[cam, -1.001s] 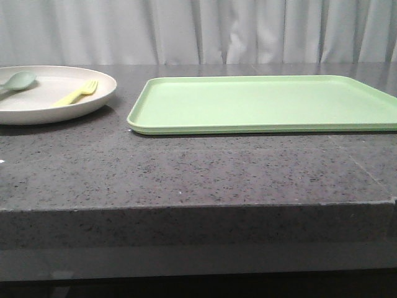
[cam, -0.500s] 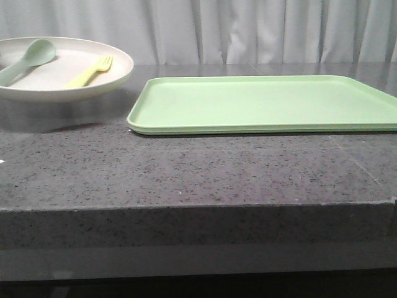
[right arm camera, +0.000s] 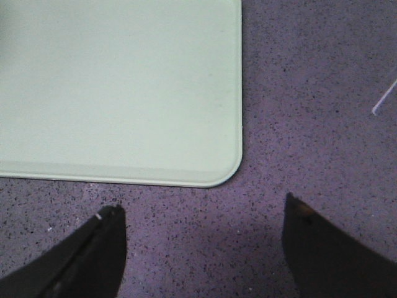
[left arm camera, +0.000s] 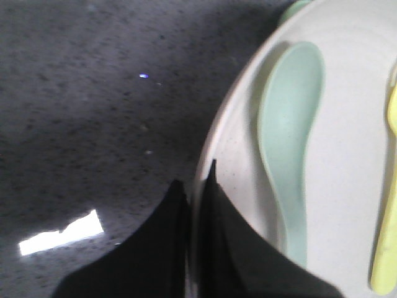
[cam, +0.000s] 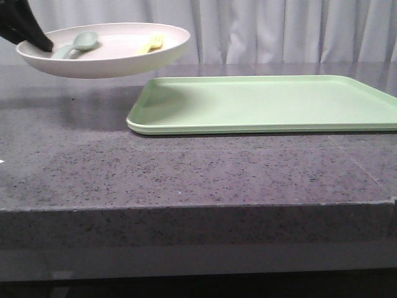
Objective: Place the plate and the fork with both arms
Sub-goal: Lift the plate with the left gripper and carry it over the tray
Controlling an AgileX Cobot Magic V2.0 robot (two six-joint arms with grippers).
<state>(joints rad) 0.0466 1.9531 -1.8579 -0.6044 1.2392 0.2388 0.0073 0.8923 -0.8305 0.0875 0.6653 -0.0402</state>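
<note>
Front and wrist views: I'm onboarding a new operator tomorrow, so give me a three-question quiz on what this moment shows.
1. True or false: the plate rests on the countertop.
2. Which gripper grips the plate's rim? A) left gripper B) right gripper C) both
3. Fill in: beside the fork on the plate lies a pale green ____.

Key:
1. False; it hangs in the air, left of the tray.
2. A; the right gripper is open above the countertop by a tray corner.
3. spoon.

Front camera low, facing across my table at the tray (cam: 267, 102), right wrist camera close above its corner (right arm camera: 118, 87).
</note>
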